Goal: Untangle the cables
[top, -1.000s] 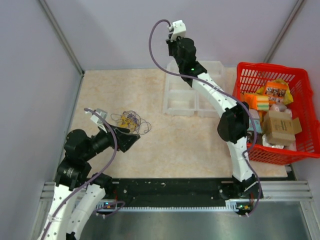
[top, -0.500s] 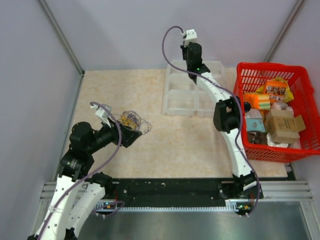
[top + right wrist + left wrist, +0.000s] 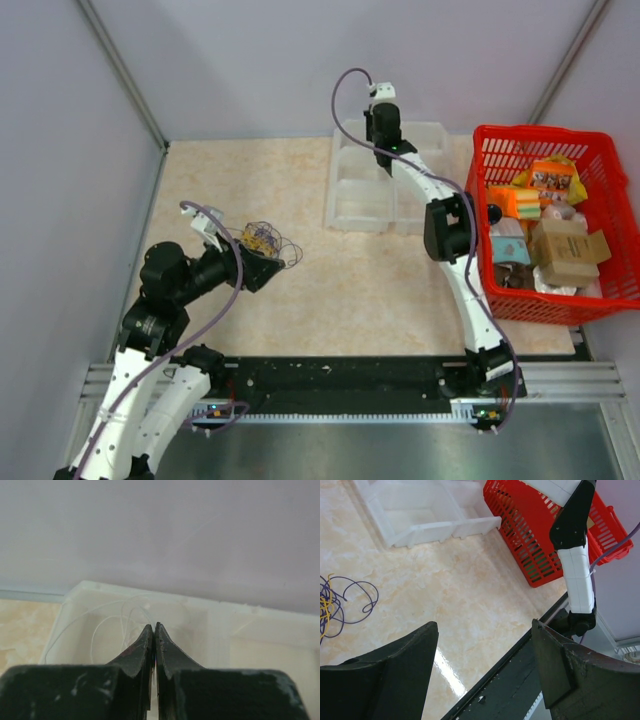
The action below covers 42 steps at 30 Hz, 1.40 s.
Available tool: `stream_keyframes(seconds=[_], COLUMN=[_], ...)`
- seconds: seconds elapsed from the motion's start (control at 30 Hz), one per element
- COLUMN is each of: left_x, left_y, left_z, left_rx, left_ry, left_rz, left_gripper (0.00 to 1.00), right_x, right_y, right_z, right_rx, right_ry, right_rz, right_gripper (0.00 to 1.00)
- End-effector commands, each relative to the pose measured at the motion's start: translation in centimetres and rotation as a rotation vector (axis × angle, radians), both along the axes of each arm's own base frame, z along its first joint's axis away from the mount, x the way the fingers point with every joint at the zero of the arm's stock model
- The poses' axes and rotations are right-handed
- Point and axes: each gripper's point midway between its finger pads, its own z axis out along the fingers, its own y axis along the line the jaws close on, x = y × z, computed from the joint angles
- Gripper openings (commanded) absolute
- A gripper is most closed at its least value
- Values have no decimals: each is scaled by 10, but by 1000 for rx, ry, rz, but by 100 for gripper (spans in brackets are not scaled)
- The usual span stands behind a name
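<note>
At the left the left tool (image 3: 484, 626) hangs with its fingers spread wide and nothing between them, just beside the cables (image 3: 264, 239). These lie on the tabletop (image 3: 350, 290) toward its left side, outside the gap of the fingers in the wrist view. They look very thin, limp and nearly weightless, dark purple with some yellow strands in the core, so I judge they will drag along together when one is pulled and will slip out of a loose pinch. The best hold seems to be a single free purple loop (image 3: 364, 598) at the edge of the clump, not the knotted middle. The tangle is a roundish clump with no clear long axis; its loose loops trail out toward the right. Further right stands a clear tray (image 3: 345, 205). Above it the right tool (image 3: 154, 627) is closed on a thin pale cable, its loops hanging from the fingertips. A red basket (image 3: 545, 130) stands far right.
</note>
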Motion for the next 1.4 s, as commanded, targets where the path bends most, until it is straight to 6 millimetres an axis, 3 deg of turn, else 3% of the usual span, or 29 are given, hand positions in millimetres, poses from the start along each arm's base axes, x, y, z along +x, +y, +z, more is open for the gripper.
stream_keyframes(seconds=[0.0,0.1,0.2,0.3,0.47,0.7,0.83,1.0,1.13,1.27,1.37], left_x=[2,-1,-6,-6,-1,7,15,43,56,49,33], left_y=[-3,-3,-1,1,-1,0,1,18,35,36,36], left_z=[16,18,20,19,13,-5,-35,-68,-95,-103,-112], left_rx=[-43,-48,-41,-29,-39,-22,12,50,103,113,65], left_ry=[-53,-50,-54,-55,-27,39,187,343,493,591,632], left_rz=[-6,-9,-8,5,4,35,66,266,417,446,456], left_gripper=[79,79,79,79,79,79,78,77,83,83,83], right_x=[-20,-17,-12,-10,-8,-23,-41,-85,-142,-205,-255], right_y=[16,4,-19,-22,-10,-2,-2,6,32,79,128], right_z=[18,16,7,3,8,55,93,134,161,155,145], right_rx=[232,298,209,151,135,160,146,150,177,191,233], right_ry=[43,80,64,55,51,42,41,76,113,187,229], right_rz=[-19,-108,-207,-196,-111,-45,-19,7,90,228,391], right_gripper=[0,0,0,2,32,59,71,78,98,99,99])
